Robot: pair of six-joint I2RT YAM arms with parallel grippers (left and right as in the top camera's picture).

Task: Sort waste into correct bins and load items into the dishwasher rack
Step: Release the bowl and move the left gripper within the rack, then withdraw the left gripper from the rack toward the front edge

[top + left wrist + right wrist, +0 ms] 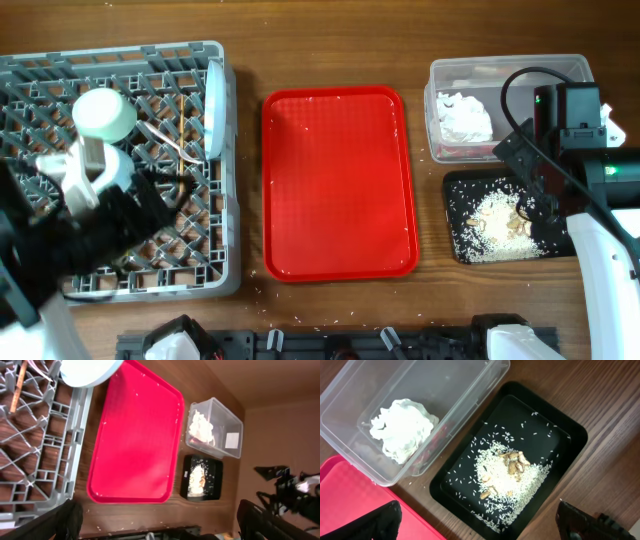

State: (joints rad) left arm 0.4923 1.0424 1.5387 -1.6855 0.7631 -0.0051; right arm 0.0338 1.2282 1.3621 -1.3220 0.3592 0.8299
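Big grey peg-lattice plastic rack (pixel 200 250) at left of table (pixel 330 30), pale blue round plate (pixel 214 110) upright at its right edge; flat red serving tray (pixel 338 185) in mid. My left claw (pixel 159 510): fingers wide apart, empty, arm over rack. My right claw (pixel 477 510): apart, empty, above shallow black rectangular tray (pixel 560 455) w/ loose whitish rice (pixel 505 482), next to clear plastic tub (pixel 470 385) w/ crumpled white paper napkin (pixel 402 427).

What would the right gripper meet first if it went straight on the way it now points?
Probably the black tray, on its pile of rice: the right gripper points down at it, jaws open. How far off is unclear.
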